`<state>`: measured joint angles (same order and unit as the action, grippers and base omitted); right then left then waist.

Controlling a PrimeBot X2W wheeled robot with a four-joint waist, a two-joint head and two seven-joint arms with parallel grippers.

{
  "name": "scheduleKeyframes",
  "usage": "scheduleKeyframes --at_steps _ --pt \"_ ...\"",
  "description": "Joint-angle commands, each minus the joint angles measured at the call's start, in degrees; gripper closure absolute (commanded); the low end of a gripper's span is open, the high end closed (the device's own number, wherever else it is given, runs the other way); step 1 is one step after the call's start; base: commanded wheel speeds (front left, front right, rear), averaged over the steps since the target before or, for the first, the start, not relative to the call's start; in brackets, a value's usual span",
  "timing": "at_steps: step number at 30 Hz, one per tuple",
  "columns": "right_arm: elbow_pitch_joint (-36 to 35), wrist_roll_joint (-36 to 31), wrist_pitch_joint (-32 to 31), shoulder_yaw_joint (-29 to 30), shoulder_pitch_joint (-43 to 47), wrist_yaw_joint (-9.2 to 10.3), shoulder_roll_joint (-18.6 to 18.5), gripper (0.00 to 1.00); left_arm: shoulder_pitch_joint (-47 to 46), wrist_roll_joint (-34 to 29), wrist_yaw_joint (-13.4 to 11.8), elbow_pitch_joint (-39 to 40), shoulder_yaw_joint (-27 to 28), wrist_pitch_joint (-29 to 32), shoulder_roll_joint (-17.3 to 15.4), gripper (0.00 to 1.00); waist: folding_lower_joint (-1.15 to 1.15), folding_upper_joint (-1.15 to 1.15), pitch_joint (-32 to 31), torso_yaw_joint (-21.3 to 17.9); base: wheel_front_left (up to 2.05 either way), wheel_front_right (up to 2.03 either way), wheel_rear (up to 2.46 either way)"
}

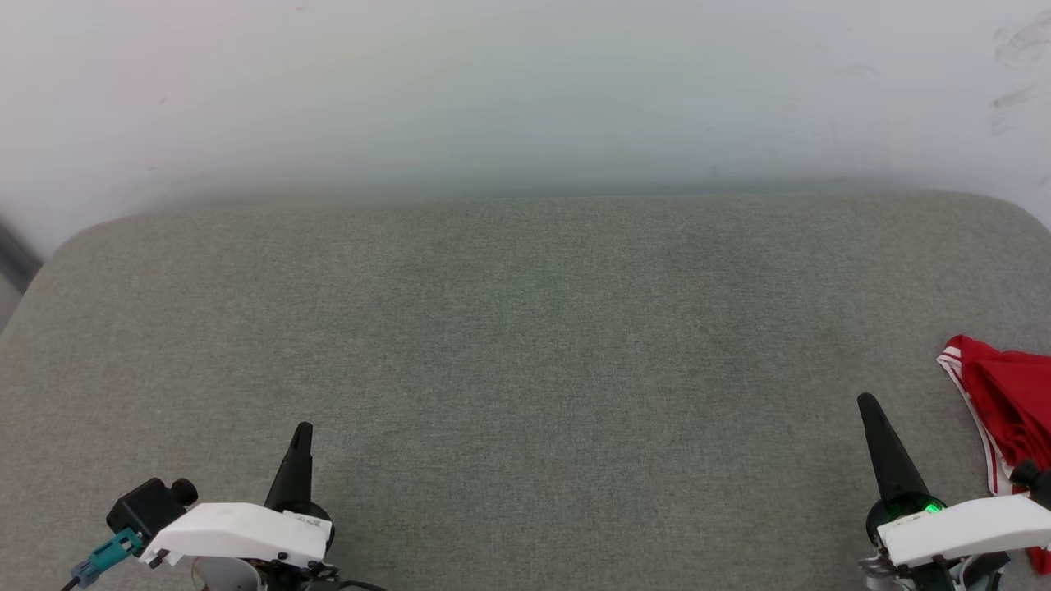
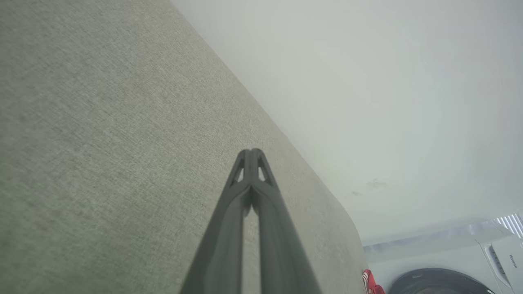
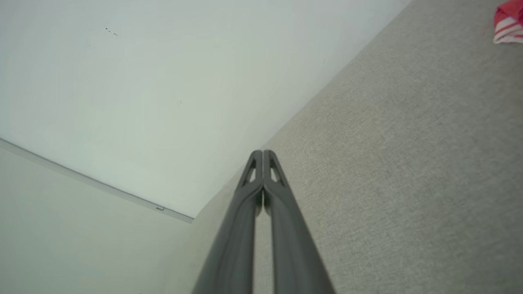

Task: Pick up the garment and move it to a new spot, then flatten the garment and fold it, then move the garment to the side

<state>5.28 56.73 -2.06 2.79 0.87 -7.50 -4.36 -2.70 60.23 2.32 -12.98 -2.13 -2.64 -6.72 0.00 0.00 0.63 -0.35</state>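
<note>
The red jersey garment with red-white striped trim (image 1: 1006, 394) lies at the right edge of the grey woven padded surface (image 1: 525, 328). It seems bunched, and the frame cuts it off. The left gripper (image 1: 302, 431) and right gripper (image 1: 867, 404) have their fingers pressed together and hold nothing. The right one is near the garment.

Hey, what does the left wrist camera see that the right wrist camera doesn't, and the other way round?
Left wrist view: the shut left gripper and a white washing machine with a dark round door.
Right wrist view: the shut right gripper, a thin grey strip running across the wall, and the garment near enough to show red-white stripes.
Both: the grey padded surface, the pale wall, and a red bit of the garment.
</note>
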Motion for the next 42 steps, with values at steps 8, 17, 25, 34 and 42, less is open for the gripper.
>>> scheduleKeyframes --at_steps 8,17,25,34,42 --pt "1.0 6.3 -0.4 0.2 -2.3 0.00 -0.5 1.00 -1.8 5.3 1.0 0.2 1.7 1.5 0.5 1.00 0.00 0.00 -0.1 0.0 0.00 0.00 0.00" --pt "2.4 12.0 -0.8 0.4 -3.1 0.00 -0.4 1.00 -2.2 10.1 1.8 0.0 2.9 2.9 1.1 1.00 0.00 0.00 -0.1 0.1 0.00 0.00 0.00" --pt "3.5 16.5 -1.1 0.6 -3.9 0.00 -0.4 1.00 -2.5 14.1 2.4 -0.2 4.0 4.0 1.6 1.00 0.00 0.00 -0.2 0.1 0.00 0.00 0.00" --pt "4.7 21.3 -1.6 0.9 -4.7 0.01 -0.3 1.00 -2.9 18.3 3.1 -0.4 5.1 5.3 2.1 1.00 0.00 0.00 -0.2 0.2 0.00 0.00 0.00" --pt "5.7 25.3 -1.8 1.1 -5.3 0.01 -0.2 1.00 -3.0 21.7 3.7 -0.6 6.0 6.2 2.6 1.00 0.00 0.00 -0.3 0.2 0.00 0.00 0.00"
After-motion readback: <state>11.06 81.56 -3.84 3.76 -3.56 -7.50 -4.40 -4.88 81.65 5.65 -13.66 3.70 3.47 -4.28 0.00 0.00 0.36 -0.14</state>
